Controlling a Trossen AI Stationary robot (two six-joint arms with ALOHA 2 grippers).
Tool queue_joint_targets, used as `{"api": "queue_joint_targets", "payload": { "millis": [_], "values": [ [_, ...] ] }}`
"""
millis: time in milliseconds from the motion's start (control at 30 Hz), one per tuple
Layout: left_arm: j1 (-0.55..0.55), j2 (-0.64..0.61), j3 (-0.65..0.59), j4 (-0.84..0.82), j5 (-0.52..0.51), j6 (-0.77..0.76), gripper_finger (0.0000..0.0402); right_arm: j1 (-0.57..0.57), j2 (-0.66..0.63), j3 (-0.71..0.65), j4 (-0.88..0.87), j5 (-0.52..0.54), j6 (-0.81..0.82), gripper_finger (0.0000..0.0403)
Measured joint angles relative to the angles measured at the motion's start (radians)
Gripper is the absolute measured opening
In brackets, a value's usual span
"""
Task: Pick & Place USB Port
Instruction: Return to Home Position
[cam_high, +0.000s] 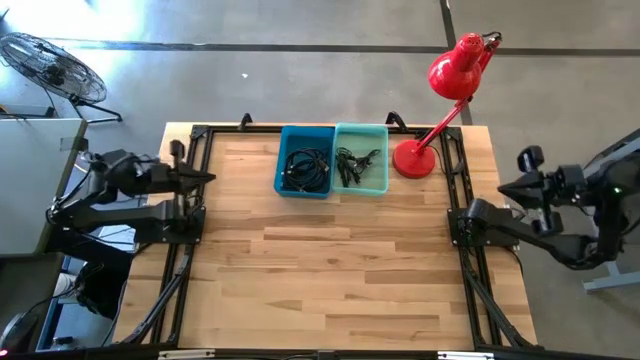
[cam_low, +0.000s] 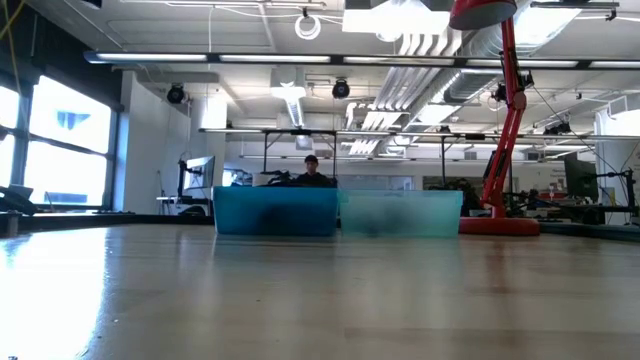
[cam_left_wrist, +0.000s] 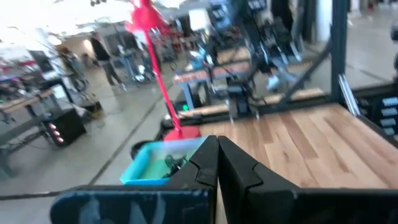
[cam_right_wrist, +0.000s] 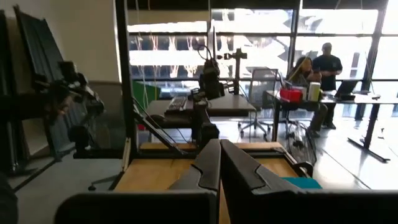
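Observation:
Two bins stand side by side at the table's far edge: a blue bin (cam_high: 306, 160) holding coiled black cables, and a teal bin (cam_high: 361, 158) holding small dark cable pieces. Both show in the low view as the blue bin (cam_low: 275, 211) and the teal bin (cam_low: 402, 213). My left gripper (cam_high: 205, 178) moves shut at the table's left edge, above the frame rail; its fingers (cam_left_wrist: 217, 163) meet tip to tip. My right gripper (cam_high: 503, 185) moves shut at the right edge; its fingers (cam_right_wrist: 219, 163) are closed together. Neither gripper holds anything.
A red desk lamp (cam_high: 440, 95) stands with its base (cam_high: 413, 158) right of the teal bin. A black frame rail (cam_high: 190, 250) runs along the table's sides. The wooden table top (cam_high: 330, 270) lies bare in front of the bins. People show in the room behind.

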Motion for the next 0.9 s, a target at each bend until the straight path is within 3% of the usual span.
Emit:
{"api": "queue_joint_targets", "payload": {
  "millis": [167, 300, 433, 600, 900],
  "values": [
    [0.000, -0.111, -0.039, 0.016, -0.034, -0.025, 0.0001, -0.010, -0.152, -0.123, 0.017, 0.013, 0.076, 0.0000],
    [0.000, -0.177, -0.123, 0.025, -0.032, -0.032, 0.0001, -0.027, -0.139, -0.205, 0.053, -0.037, 0.120, 0.0000],
    [-0.001, -0.178, -0.186, 0.031, -0.027, -0.037, 0.0001, -0.039, -0.134, -0.325, 0.237, -0.100, 0.140, 0.0000],
    [0.000, -0.178, -0.285, 0.181, 0.000, -0.064, 0.0001, -0.039, -0.144, -0.485, 0.499, -0.120, 0.214, 0.0000],
    [-0.001, -0.179, -0.491, 0.440, 0.052, -0.147, 0.0001, -0.039, -0.142, -0.717, 0.766, -0.064, 0.306, 0.0000]
  ]
}}
